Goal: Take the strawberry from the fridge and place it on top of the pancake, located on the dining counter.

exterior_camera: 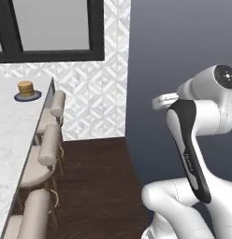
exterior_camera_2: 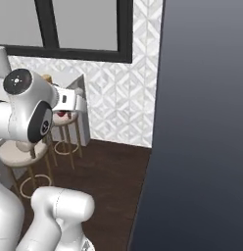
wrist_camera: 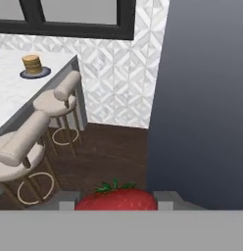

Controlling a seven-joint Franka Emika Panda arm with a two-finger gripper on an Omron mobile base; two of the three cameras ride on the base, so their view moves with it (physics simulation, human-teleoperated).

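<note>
Our gripper (wrist_camera: 116, 203) is closed on the one strawberry (wrist_camera: 116, 198), which sits red and leafy between the two finger tips at the bottom of the hand view. In the right base view the hand is held out in the air towards the stools, well above the dark wood floor (exterior_camera: 104, 177).

Beyond the berry lies the dining counter (wrist_camera: 11, 93), with its long edge running away to the patterned wall (wrist_camera: 118, 73). The single pancake (wrist_camera: 32, 63) stack stands on its dark plate (wrist_camera: 35, 74) near the far end of the slab, close to that edge, well apart from us.

We judge the risk ahead to be the carry: the berry could slip from the grip on the way over. The stools also crowd the counter's edge, so a low approach could clip a backrest.

We count three tan stools (exterior_camera: 47, 149) along the edge in the left base view. The dark fridge (wrist_camera: 202, 98) side looms to the right.
</note>
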